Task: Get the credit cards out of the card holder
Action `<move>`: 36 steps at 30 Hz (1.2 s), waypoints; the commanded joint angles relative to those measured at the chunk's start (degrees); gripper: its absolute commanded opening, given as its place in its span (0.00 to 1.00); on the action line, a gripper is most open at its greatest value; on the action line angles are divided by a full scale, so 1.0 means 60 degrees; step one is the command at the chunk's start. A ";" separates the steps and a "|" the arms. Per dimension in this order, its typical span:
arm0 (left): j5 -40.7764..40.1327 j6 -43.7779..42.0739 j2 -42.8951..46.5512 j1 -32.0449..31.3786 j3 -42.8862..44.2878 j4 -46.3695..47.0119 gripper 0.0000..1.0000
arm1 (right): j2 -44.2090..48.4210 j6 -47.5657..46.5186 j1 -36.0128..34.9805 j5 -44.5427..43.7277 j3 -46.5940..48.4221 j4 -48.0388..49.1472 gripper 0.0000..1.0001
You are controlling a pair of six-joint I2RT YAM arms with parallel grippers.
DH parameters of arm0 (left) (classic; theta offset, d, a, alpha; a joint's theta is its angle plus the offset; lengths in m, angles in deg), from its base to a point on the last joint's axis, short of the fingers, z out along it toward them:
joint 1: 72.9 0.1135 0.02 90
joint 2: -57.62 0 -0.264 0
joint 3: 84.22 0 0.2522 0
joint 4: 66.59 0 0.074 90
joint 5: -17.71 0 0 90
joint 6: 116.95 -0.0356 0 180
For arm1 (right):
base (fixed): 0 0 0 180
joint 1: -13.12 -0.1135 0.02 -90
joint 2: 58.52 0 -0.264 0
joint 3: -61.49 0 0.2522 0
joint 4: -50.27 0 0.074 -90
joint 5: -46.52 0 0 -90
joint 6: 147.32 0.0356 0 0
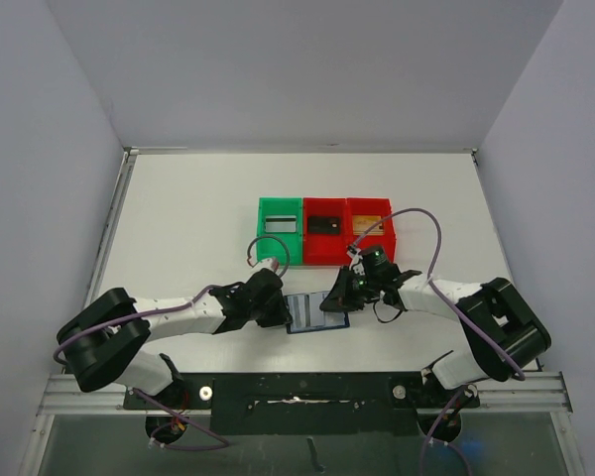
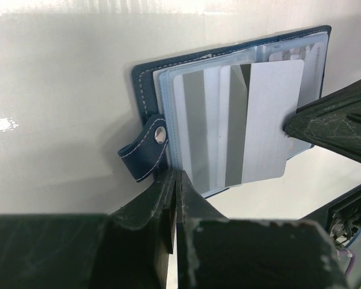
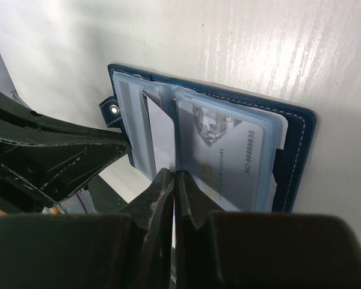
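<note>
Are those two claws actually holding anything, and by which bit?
The right fingers pinch the silver card by its edge, partly out of its pocket. The left fingers pinch the card holder at its edge beside the snap tab.

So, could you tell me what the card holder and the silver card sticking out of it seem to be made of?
Card holder: probably leather or faux leather, matte navy, with pale stitching along its edge and a snap strap. Its inner sleeves: soft clear plastic, glossy, cards showing through. Silver card: likely rigid plastic, smooth satin grey face.

White table (image 1: pixel 198 218) boxed by pale lavender walls (image 1: pixel 40 149).
</note>
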 commanded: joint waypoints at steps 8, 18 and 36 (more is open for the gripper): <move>-0.0466 -0.0378 0.1243 0.0064 0.0357 -0.0972 0.20 | 0.0246 0.0117 0.0063 -0.0036 -0.0238 0.0432 0.00; 0.1222 -0.1206 0.0730 0.0361 0.1146 0.0661 0.18 | 0.0272 0.0641 0.0089 0.0031 -0.0611 0.1222 0.03; 0.0608 -0.0941 -0.0764 0.0309 0.0805 0.0183 0.02 | 0.0357 0.1573 -0.0011 0.0079 -0.1336 0.2727 0.20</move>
